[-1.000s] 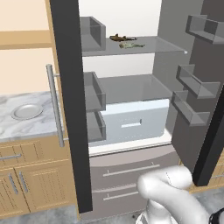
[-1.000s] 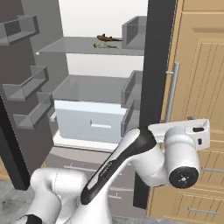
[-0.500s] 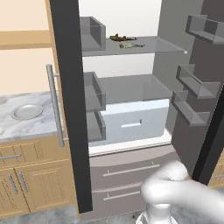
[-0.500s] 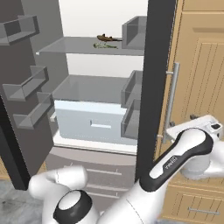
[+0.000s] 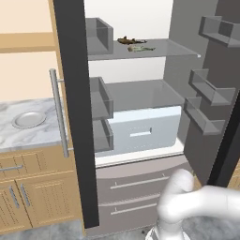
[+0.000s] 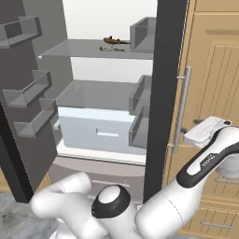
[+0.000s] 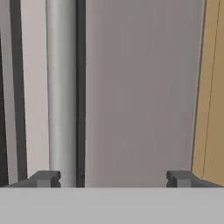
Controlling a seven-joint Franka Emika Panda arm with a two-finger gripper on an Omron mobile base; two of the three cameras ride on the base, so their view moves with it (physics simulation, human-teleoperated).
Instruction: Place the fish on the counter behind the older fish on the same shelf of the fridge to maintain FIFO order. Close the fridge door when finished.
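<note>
Pincer [image 7: 113, 178] spread wide, nothing between the tips, aimed at the outer face of the fridge's right door [image 7: 140, 87], close up. Bar handle [image 7: 61, 87] standing upright just inside the left tip; wooden cabinet [image 7: 213, 87] beyond the door's far edge.

From the right base camera: hand [image 6: 205, 132] raised at the right, just beside the same handle [image 6: 181, 109], arm sweeping up from the lower left. Right door [image 6: 169, 70] swung open, black edge facing the camera. Left door [image 5: 70, 93] likewise open, with its own handle [image 5: 57, 112] out front.

Fridge [image 5: 140, 140] open, interior lit. Dark brown fish [image 5: 126, 41] lying on the upper shelf [image 5: 159, 49], towards the back. Older fish [image 5: 140, 48], pale olive-grey, just in front of it on that shelf, the two close together; touching or not, cannot tell. Same pair from the right side: brown fish [image 6: 114, 40] behind, pale one [image 6: 108, 48] nearer the shelf's front edge [image 6: 93, 55].

White drawer [image 5: 143, 131] below a lower shelf. Grey bins [image 5: 211, 89] on the inside of both doors.

Counter [image 5: 28, 136] left of the fridge, marble, bearing a plate [image 5: 29, 119].
</note>
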